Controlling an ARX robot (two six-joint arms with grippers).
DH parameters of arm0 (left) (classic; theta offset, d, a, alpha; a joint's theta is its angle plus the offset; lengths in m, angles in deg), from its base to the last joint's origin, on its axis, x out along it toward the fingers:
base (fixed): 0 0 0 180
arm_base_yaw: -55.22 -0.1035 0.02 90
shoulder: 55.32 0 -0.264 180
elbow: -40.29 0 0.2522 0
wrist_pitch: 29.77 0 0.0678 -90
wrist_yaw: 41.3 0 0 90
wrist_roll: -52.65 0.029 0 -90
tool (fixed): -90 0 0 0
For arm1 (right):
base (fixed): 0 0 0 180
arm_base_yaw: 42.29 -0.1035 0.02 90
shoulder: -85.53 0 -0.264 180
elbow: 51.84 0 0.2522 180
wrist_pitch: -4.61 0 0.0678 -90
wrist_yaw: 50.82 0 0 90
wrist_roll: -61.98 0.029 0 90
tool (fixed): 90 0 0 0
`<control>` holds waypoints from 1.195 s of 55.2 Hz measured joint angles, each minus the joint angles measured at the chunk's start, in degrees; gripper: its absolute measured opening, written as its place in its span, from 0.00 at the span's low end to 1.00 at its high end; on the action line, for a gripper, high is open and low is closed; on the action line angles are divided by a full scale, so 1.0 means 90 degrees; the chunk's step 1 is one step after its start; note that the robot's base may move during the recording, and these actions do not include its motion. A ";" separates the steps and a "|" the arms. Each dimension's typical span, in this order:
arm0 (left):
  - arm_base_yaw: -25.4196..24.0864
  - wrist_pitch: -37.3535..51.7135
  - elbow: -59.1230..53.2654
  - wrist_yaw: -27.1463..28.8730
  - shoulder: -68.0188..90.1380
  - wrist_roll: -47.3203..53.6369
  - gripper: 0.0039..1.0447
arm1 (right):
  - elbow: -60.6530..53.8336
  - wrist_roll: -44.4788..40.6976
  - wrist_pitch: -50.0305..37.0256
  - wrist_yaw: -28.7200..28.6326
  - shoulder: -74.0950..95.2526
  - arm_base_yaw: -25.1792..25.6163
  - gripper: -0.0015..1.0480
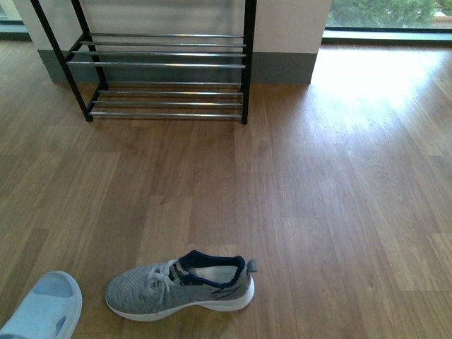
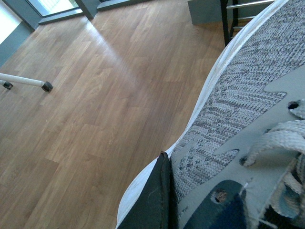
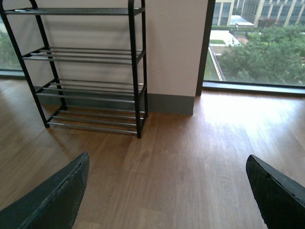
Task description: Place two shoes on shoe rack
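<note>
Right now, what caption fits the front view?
Grey sneaker lies on the wood floor, apart from the black shoe rack.

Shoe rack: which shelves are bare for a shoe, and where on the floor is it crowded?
Every tier of the shoe rack in view is bare, bars clear from side frame to side frame. The floor between the rack and the grey sneaker is open. It is crowded at the near left, where the sneaker lies beside a light-blue slipper.
</note>
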 joint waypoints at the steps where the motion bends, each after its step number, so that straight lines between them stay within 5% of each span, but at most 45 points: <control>1: 0.0000 0.0000 0.0000 -0.0002 0.0000 0.0000 0.01 | 0.0000 0.0000 0.0000 0.0005 0.0000 0.0000 0.91; 34: -0.0012 0.0000 -0.0002 0.0017 0.0000 -0.0002 0.01 | 0.0000 0.0000 0.0002 -0.0027 0.0000 0.0002 0.91; 40: -0.0012 0.0000 -0.0002 0.0005 0.0000 0.0000 0.01 | 0.0044 0.0017 0.0308 -0.1537 0.0449 0.0289 0.91; 42: -0.0012 0.0000 -0.0002 0.0005 0.0000 0.0000 0.01 | 0.0036 -0.0202 0.0121 -0.1865 0.1049 0.0138 0.91; 55: -0.0012 0.0000 -0.0002 -0.0010 0.0000 0.0000 0.01 | 0.1263 -0.2905 -0.4301 -0.1270 0.8104 -0.0576 0.91; 66: -0.0012 0.0000 -0.0002 -0.0010 0.0000 0.0000 0.01 | 0.2159 -0.3495 -0.4602 -0.1115 1.1693 -0.0775 0.91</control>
